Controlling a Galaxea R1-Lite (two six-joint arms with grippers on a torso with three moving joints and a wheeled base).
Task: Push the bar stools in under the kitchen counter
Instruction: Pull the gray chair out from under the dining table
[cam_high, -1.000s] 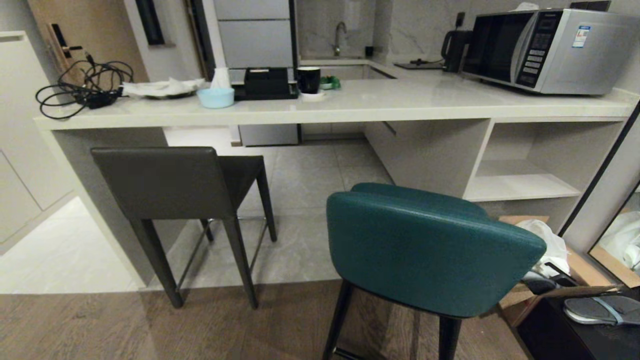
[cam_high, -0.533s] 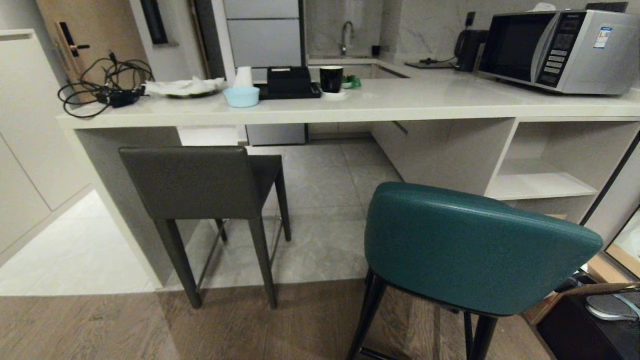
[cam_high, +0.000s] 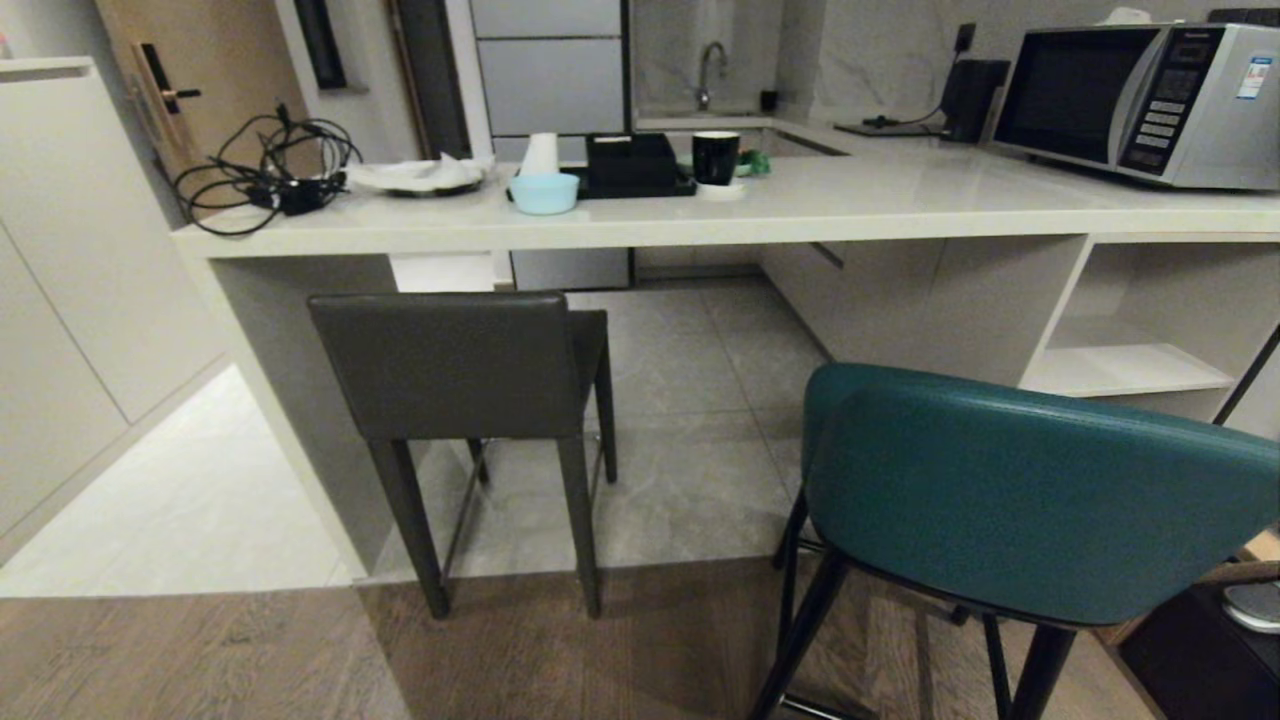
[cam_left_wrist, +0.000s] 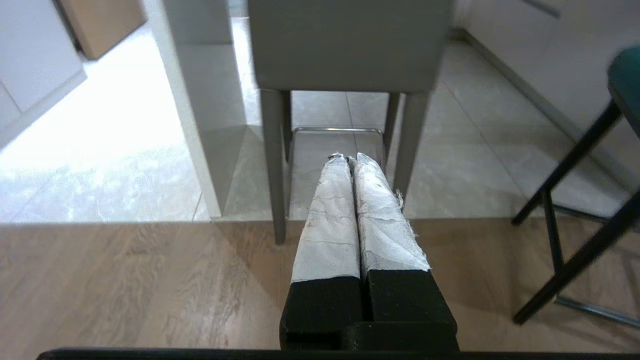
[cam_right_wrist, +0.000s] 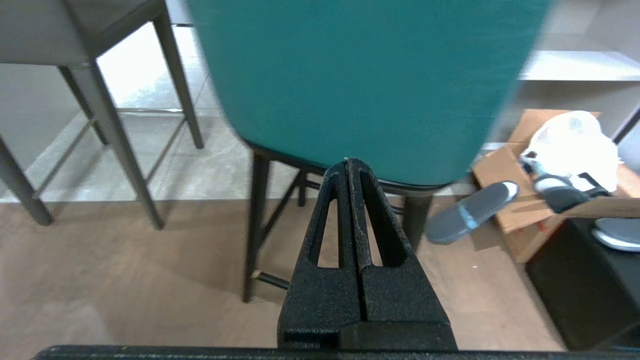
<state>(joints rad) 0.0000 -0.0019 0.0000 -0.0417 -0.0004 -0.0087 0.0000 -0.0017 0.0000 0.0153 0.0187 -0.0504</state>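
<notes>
Two bar stools stand before the kitchen counter (cam_high: 800, 215). The dark grey square-backed stool (cam_high: 455, 365) has its seat partly under the slab at the counter's left end. The teal stool (cam_high: 1040, 490) with a curved backrest stands nearer me on the right, out on the wood floor. Neither arm shows in the head view. My left gripper (cam_left_wrist: 348, 159), fingers wrapped in white tape, is shut and points at the grey stool's legs (cam_left_wrist: 270, 150). My right gripper (cam_right_wrist: 348, 161) is shut, its tips close below the teal backrest (cam_right_wrist: 360, 80); I cannot tell whether they touch.
On the counter are a microwave (cam_high: 1150, 100), a black mug (cam_high: 716, 157), a blue bowl (cam_high: 543, 192), a black tray (cam_high: 632, 165) and tangled cables (cam_high: 265, 170). Open shelves (cam_high: 1130, 370) sit at the right. A cardboard box (cam_right_wrist: 540, 175) and a slipper (cam_right_wrist: 467, 212) lie right of the teal stool.
The whole head view has shifted to the right, so the camera has moved left. The teal stool now reaches the right edge. Nothing else has moved.
</notes>
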